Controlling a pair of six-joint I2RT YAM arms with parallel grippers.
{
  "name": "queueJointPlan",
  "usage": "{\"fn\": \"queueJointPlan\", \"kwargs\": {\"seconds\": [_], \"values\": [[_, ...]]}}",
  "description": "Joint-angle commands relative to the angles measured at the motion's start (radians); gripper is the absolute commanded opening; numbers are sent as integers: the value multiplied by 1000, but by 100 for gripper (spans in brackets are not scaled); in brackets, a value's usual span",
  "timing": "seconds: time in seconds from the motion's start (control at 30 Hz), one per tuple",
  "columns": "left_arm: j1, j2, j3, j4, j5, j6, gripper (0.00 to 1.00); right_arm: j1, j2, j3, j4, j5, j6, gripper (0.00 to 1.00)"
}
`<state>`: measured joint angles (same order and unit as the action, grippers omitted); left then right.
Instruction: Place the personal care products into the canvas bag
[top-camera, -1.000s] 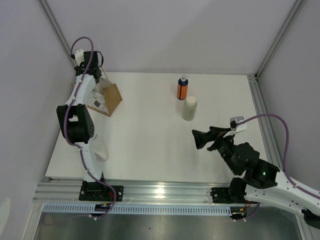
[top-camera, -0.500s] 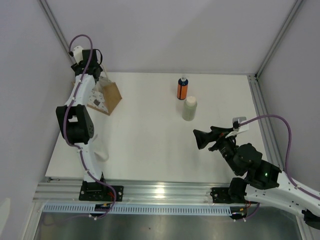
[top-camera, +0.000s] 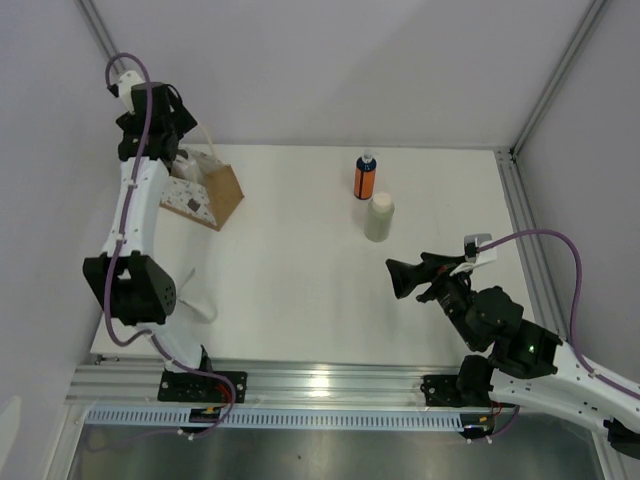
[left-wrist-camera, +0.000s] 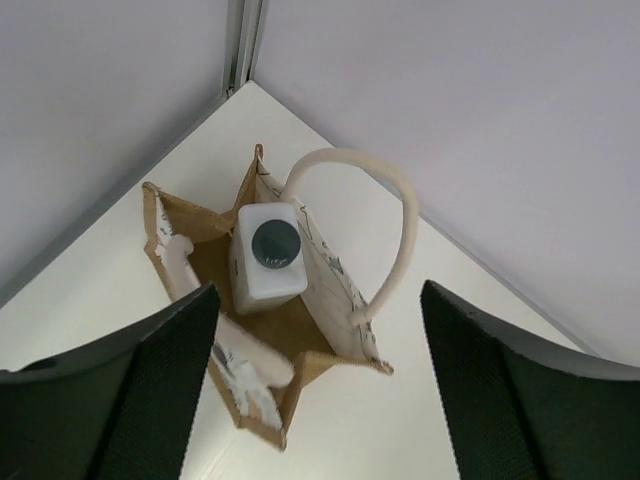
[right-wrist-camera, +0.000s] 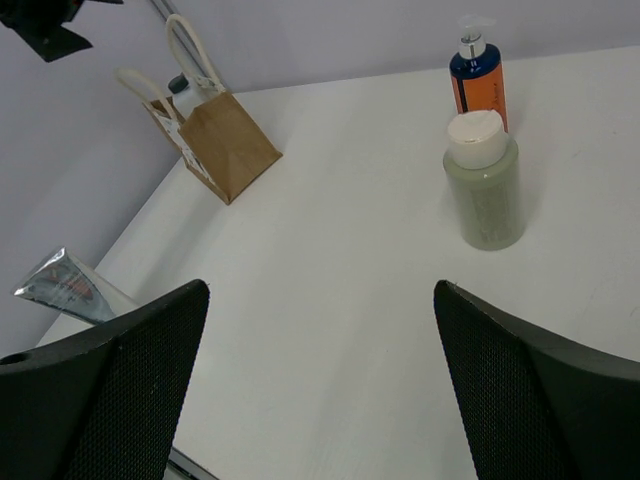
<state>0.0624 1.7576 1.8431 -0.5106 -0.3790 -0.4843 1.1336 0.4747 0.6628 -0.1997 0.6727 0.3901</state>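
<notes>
The left gripper (left-wrist-camera: 319, 290) is hovering, jaws apart and empty, above the canvas bag (left-wrist-camera: 300, 335) holding the white bottle (left-wrist-camera: 268, 255). The right gripper (right-wrist-camera: 320, 290), also spread, is facing the cream cylinder (right-wrist-camera: 484, 190) just beside the orange bottle (right-wrist-camera: 478, 85), likely best gripped squarely mid-body and kept upright.

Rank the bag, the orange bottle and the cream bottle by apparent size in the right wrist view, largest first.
1. bag, though farthest away.
2. cream bottle.
3. orange bottle, slimmer; it stands farther back, so that gap is unsure.
</notes>
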Motion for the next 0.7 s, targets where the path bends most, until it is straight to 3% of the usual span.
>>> {"fn": "queueJointPlan", "kwargs": {"seconds": [0.0,0.13,0.33,0.43,0.47,0.57,0.67], "values": [[5,-125,-39,-69,57,32,90,5,16,20,36,27,-14,98],[5,-217,-101,-210,37,13,93,5,42,23,45,27,-31,98],[-7,-455,-339,-195,147,124,96,5,99,31,55,45,-60,98],[-7,-591,-458,-160,317,179,93,5,134,35,57,28,-65,99],[-9,-627,-549,-145,459,187,89,5,142,38,59,22,-66,99],[-85,-708,-584,-123,609,179,89,3,169,38,66,31,-85,99],[-313,-696,-559,-151,522,202,93,3,186,32,69,79,-100,99]]}}
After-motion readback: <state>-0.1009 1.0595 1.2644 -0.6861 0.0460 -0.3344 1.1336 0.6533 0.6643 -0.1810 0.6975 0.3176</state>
